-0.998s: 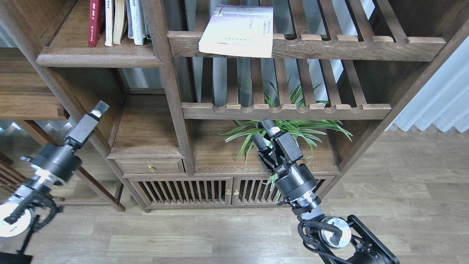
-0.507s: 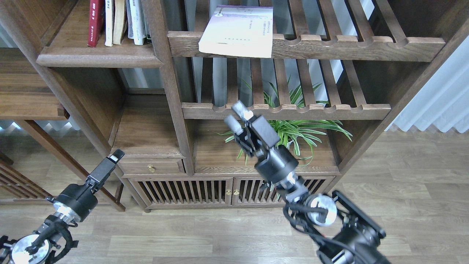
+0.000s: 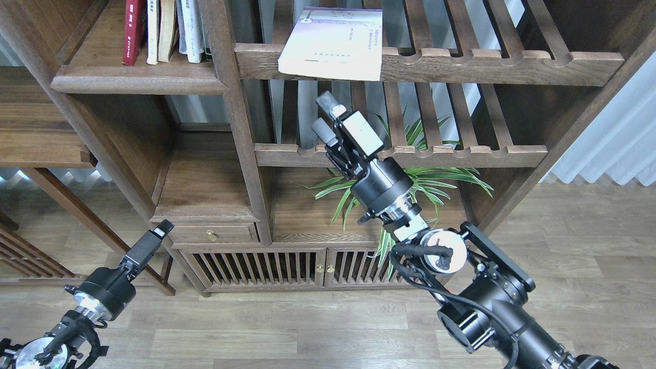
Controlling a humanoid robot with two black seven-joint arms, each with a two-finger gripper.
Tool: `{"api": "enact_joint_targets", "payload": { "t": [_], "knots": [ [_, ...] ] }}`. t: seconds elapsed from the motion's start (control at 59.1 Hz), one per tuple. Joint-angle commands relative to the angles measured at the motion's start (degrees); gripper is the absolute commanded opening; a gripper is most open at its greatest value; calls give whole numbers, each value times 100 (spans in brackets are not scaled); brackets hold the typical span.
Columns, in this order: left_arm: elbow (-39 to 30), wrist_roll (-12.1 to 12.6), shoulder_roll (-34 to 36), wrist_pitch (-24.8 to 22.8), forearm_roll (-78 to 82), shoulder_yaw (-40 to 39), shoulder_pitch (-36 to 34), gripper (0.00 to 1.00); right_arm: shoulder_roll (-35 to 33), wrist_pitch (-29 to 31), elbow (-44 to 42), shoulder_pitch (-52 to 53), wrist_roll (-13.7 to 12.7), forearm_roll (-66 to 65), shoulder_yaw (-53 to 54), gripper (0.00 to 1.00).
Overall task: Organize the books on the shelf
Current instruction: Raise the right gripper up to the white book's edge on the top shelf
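The right gripper point(image 3: 324, 117), fingers apart and empty, sits just below the pale lavender book point(image 3: 333, 43) overhanging the slatted rack point(image 3: 492, 64); the left gripper point(image 3: 156, 234), state unclear, hangs well down-left.

Single head view only, so no second view shares any of the scene. Camera sits high in front of the bookcase point(image 3: 241, 154), facing forward and tilted down at it from mid-range. Frame cuts the bookcase top; floor point(image 3: 564, 256) fills the band below the bookcase. Both arms enter from the bottom corners, below the bookcase.
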Motion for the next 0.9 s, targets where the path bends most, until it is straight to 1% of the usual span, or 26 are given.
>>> {"api": "enact_joint_targets", "payload": {
  "t": [0.0,0.304,0.879],
  "knots": [
    [34,-1,0,0,-3,-7,46,100,0,-160,-18,167,193,1,-16,98],
    [157,-10,-9,0,-3,-51,-6,100,0,-213,-343,317,211,9,11,98],
    [175,-10,-9,0,-12,-24,-50,100,0,-565,-352,826,220,9,55,98]
  ]
}}
